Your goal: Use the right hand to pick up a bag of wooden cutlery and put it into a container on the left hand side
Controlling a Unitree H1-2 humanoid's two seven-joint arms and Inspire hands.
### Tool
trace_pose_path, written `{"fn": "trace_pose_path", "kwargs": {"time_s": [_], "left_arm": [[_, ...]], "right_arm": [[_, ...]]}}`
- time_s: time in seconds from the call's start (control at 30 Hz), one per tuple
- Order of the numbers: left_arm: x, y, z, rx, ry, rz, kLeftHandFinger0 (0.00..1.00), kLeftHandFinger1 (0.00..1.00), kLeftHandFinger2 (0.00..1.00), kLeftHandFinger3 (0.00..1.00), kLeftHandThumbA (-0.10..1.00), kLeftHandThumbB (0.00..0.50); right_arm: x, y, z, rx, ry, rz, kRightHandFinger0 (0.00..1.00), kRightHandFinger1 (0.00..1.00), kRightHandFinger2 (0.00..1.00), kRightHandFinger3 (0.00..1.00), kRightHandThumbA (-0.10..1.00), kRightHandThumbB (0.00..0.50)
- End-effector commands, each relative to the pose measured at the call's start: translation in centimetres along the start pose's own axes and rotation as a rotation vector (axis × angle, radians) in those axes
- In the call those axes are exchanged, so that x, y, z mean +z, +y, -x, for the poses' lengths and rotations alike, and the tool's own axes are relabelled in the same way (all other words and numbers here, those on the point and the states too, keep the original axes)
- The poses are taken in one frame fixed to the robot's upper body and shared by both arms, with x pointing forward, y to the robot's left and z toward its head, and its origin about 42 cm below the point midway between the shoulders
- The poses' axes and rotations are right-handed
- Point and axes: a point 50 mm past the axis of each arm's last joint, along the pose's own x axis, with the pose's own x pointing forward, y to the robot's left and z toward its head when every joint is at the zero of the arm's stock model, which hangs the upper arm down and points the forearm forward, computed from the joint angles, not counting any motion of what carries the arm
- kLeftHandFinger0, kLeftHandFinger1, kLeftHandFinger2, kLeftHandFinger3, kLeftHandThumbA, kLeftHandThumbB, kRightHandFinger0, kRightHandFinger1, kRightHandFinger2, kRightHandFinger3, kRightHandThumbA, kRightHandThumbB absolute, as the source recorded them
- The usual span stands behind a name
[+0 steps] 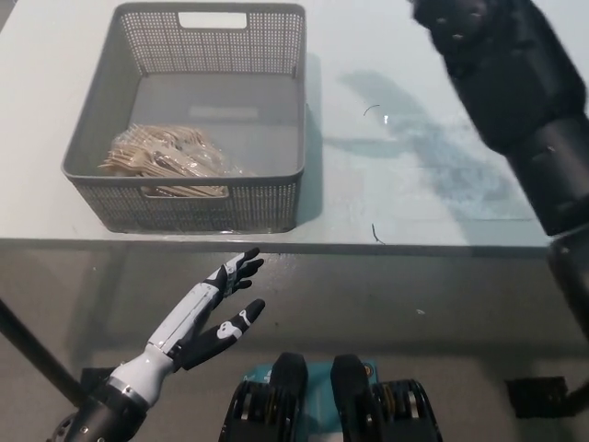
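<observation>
The clear bag of wooden cutlery (166,158) lies inside the grey mesh basket (276,55), in its near left corner. My black right arm (515,83) reaches up along the right side of the picture; its hand is out of frame past the top edge. Below the table's near edge, at the lower left, my white left hand (213,313) rests open with fingers spread, holding nothing.
The basket stands on the left part of a pale table (405,157). The table's near edge (368,243) runs across the middle of the picture, with a dark floor below it.
</observation>
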Motion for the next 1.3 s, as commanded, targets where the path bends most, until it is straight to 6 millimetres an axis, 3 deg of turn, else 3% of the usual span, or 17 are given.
{"fn": "trace_pose_path", "kwargs": {"time_s": [0.0, 0.1, 0.17, 0.23, 0.3, 0.4, 0.47, 0.6, 0.63, 0.73, 0.83, 0.87, 0.9, 1.03, 1.07, 1.13, 1.27], "left_arm": [[1.1, 1.6, 0.1, -0.002, -0.03, -0.039, 1.0, 1.0, 1.0, 1.0, 0.72, 0.26], [0.8, 1.4, 0.4, 0.008, -0.029, -0.027, 1.0, 1.0, 1.0, 1.0, 0.7, 0.261], [0.8, 1.4, 0.4, 0.009, -0.028, -0.027, 1.0, 1.0, 1.0, 1.0, 0.7, 0.261], [0.6, 1.4, 0.7, 0.022, -0.018, -0.039, 1.0, 1.0, 1.0, 1.0, 0.72, 0.267], [0.5, 1.5, 0.8, 0.029, -0.008, -0.032, 1.0, 1.0, 1.0, 1.0, 0.74, 0.268], [0.3, 1.4, 1.1, 0.037, 0.003, -0.024, 1.0, 1.0, 1.0, 1.0, 0.76, 0.274], [0.1, 1.3, 1.3, 0.038, 0.008, -0.017, 1.0, 1.0, 1.0, 1.0, 0.76, 0.263], [0.0, 1.2, 1.4, 0.04, 0.009, -0.014, 1.0, 1.0, 1.0, 1.0, 0.75, 0.256], [-0.2, 1.2, 1.5, 0.046, 0.016, -0.001, 1.0, 1.0, 1.0, 1.0, 0.76, 0.257], [-0.5, 1.1, 1.6, 0.045, 0.023, 0.0, 1.0, 1.0, 1.0, 1.0, 0.79, 0.244], [-0.5, 1.1, 1.6, 0.045, 0.024, -0.001, 1.0, 1.0, 1.0, 1.0, 0.79, 0.244], [-0.8, 1.0, 2.0, 0.054, 0.027, 0.01, 1.0, 1.0, 1.0, 1.0, 0.8, 0.212], [-0.9, 1.0, 2.1, 0.058, 0.027, 0.01, 1.0, 1.0, 1.0, 1.0, 0.8, 0.202], [-0.9, 1.0, 2.3, 0.064, 0.026, 0.014, 1.0, 1.0, 1.0, 1.0, 0.8, 0.186], [-1.0, 0.9, 2.4, 0.062, 0.027, 0.019, 1.0, 1.0, 1.0, 1.0, 0.79, 0.162], [-1.2, 0.7, 2.5, 0.062, 0.029, 0.021, 1.0, 1.0, 1.0, 1.0, 0.78, 0.152], [-1.6, 0.4, 3.0, 0.067, 0.034, 0.027, 1.0, 1.0, 1.0, 1.0, 0.77, 0.134]], "right_arm": [[0.3, -7.2, 6.6, -0.129, -0.089, -0.066, 1.0, 1.0, 1.0, 1.0, 1.0, 0.421], [-0.7, -6.5, 11.2, -0.189, -0.151, -0.169, 1.0, 1.0, 1.0, 1.0, 0.94, 0.411], [-0.7, -6.4, 11.6, -0.192, -0.153, -0.177, 1.0, 1.0, 1.0, 1.0, 0.94, 0.41], [-1.2, -4.3, 16.3, -0.314, -0.253, -0.296, 1.0, 1.0, 1.0, 1.0, 0.91, 0.363], [-1.6, -2.2, 19.8, -0.359, -0.298, -0.395, 1.0, 1.0, 1.0, 1.0, 0.9, 0.381], [-1.6, -0.5, 22.2, -0.375, -0.314, -0.44, 1.0, 1.0, 1.0, 1.0, 0.96, 0.397], [-1.7, 1.3, 24.3, -0.38, -0.302, -0.556, 1.0, 1.0, 1.0, 1.0, 0.93, 0.404], [-1.7, 2.1, 25.1, -0.378, -0.297, -0.6, 1.0, 1.0, 1.0, 1.0, 0.91, 0.385], [-2.7, 5.4, 27.7, -0.356, -0.284, -0.709, 1.0, 1.0, 1.0, 1.0, 0.91, 0.333], [-3.6, 8.6, 30.5, -0.357, -0.208, -0.796, 1.0, 1.0, 1.0, 1.0, 0.93, 0.347], [-3.6, 8.7, 30.6, -0.357, -0.205, -0.803, 1.0, 1.0, 1.0, 1.0, 0.93, 0.348], [-4.7, 13.3, 33.2, -0.325, -0.105, -0.891, 1.0, 1.0, 1.0, 1.0, 0.98, 0.335], [-5.2, 15.2, 34.3, -0.314, -0.056, -0.932, 1.0, 1.0, 1.0, 1.0, 0.97, 0.316], [-5.7, 16.8, 35.3, -0.304, -0.001, -0.963, 1.0, 1.0, 1.0, 1.0, 0.95, 0.309], [-6.6, 19.2, 37.3, -0.29, 0.073, -0.99, 1.0, 1.0, 1.0, 1.0, 0.96, 0.277], [-7.3, 21.6, 39.6, -0.261, 0.167, -1.016, 1.0, 1.0, 1.0, 1.0, 0.96, 0.26], [-8.1, 23.3, 41.2, -0.247, 0.23, -1.038, 1.0, 1.0, 1.0, 1.0, 0.95, 0.297]]}}
